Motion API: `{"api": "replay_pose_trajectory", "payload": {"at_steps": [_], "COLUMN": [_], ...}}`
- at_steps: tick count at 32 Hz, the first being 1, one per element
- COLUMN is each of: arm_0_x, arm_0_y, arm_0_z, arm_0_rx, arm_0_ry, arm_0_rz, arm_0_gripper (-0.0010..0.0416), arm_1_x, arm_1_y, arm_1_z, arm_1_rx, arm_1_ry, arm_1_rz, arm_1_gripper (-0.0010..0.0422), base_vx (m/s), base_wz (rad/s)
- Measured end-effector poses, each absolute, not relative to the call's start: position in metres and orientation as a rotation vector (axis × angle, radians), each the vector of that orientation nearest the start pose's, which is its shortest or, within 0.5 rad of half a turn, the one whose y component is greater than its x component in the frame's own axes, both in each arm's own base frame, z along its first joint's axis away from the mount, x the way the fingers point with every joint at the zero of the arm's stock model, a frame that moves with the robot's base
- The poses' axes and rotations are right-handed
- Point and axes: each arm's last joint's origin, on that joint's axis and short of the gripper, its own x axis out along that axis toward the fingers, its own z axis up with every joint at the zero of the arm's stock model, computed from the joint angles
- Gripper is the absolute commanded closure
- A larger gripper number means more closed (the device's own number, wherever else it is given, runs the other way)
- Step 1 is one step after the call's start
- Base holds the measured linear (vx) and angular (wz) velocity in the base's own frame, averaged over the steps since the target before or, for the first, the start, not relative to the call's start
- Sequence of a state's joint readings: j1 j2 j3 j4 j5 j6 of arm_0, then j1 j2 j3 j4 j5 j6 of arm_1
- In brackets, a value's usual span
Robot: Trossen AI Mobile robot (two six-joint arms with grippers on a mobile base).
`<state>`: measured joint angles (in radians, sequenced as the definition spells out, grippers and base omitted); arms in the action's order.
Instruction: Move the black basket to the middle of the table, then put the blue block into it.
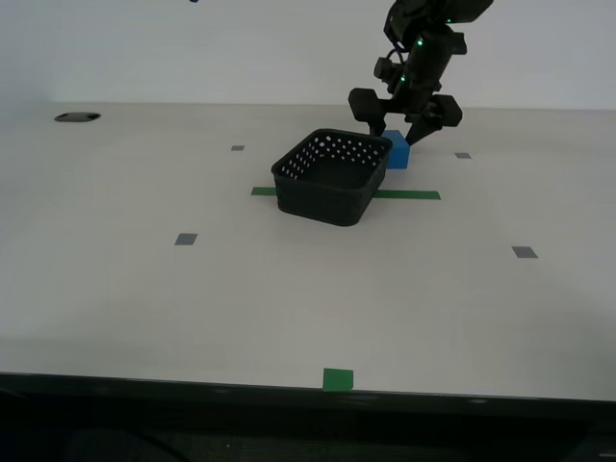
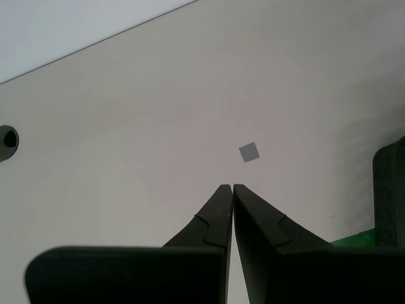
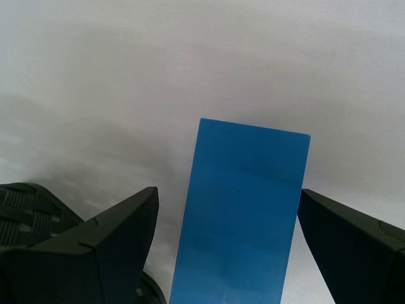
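My first gripper (image 1: 398, 130) hangs over the far side of the table (image 1: 144, 289) with its jaws spread wide, one finger on each side of the blue block (image 1: 397, 152). In the first wrist view the blue block (image 3: 239, 215) stands between the two dark fingertips (image 3: 107, 237), with a strip of pale table showing between it and the left fingertip; the right fingertip meets the block's edge in this view. The block rests on the table, not lifted.

The black basket (image 1: 329, 177) sits just beside the first gripper, on its near side toward the exterior view's left, upright and empty. The block stands just behind the basket's far corner; from the exterior view I cannot tell whether the two touch. A dark perforated edge of the basket (image 3: 28, 206) shows beside one finger in the first wrist view. The basket sits across the green tape strip (image 1: 409, 194), which shows on both sides of it.

My second gripper (image 2: 228, 187) has its jaws drawn together, tips meeting, holding nothing. Beyond its tips lies a small grey square mark (image 2: 249, 152) on bare table. At the picture's edge beside it are a dark wall of the basket (image 2: 389, 190) and a bit of the green tape (image 2: 354, 239). This gripper is not seen in the exterior view.
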<state>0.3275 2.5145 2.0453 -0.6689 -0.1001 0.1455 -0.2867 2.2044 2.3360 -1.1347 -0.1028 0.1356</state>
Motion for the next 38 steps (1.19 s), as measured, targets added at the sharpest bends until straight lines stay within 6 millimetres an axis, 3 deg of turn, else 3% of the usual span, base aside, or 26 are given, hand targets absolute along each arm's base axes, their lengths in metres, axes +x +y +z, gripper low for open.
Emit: {"api": "replay_pose_trajectory", "payload": {"at_steps": [2, 6, 8, 10, 11, 20, 25, 27, 34, 38], "arm_0_x": [0.491, 0.49, 0.49, 0.49, 0.49, 0.491, 0.499, 0.503, 0.484, 0.465], "arm_0_y": [0.17, 0.169, 0.169, 0.169, 0.169, 0.169, 0.172, 0.173, 0.167, 0.171], "arm_0_z": [0.113, 0.112, 0.111, 0.111, 0.111, 0.12, 0.16, 0.188, 0.223, 0.257], "arm_0_rx": [0.002, 0.005, 0.011, 0.013, 0.013, -0.01, -0.038, -0.057, -0.099, -0.124], "arm_0_ry": [1.169, 1.172, 1.174, 1.169, 1.169, 1.155, 1.098, 1.077, 1.089, 1.051], "arm_0_rz": [0.29, 0.258, 0.252, 0.251, 0.251, 0.269, 0.3, 0.316, 0.336, 0.375], "arm_0_gripper": [0.0111, 0.0208, 0.0272, 0.0403, 0.0412, 0.0407, 0.0407, 0.0407, 0.0407, 0.0407], "arm_1_x": [0.445, 0.445, 0.445, 0.445, 0.445, 0.445, 0.445, 0.445, 0.447, 0.449], "arm_1_y": [-0.128, -0.128, -0.128, -0.128, -0.128, -0.128, -0.128, -0.128, -0.129, -0.129], "arm_1_z": [0.327, 0.327, 0.327, 0.327, 0.327, 0.327, 0.326, 0.327, 0.328, 0.329], "arm_1_rx": [0.32, 0.321, 0.321, 0.321, 0.321, 0.321, 0.321, 0.321, 0.317, 0.313], "arm_1_ry": [0.974, 0.974, 0.974, 0.974, 0.974, 0.974, 0.975, 0.971, 0.947, 0.925], "arm_1_rz": [-0.236, -0.237, -0.237, -0.238, -0.237, -0.237, -0.238, -0.237, -0.235, -0.233], "arm_1_gripper": [0.0413, 0.0412, 0.0412, 0.0412, 0.0412, 0.0412, 0.0412, 0.0412, 0.0412, 0.0412], "base_vx": [0.0, 0.0, 0.0, 0.0, 0.0, 0.0, 0.0, 0.0, 0.002, 0.0], "base_wz": [0.0, 0.0, 0.0, 0.0, 0.0, 0.0, 0.0, 0.0, 0.0, 0.0]}}
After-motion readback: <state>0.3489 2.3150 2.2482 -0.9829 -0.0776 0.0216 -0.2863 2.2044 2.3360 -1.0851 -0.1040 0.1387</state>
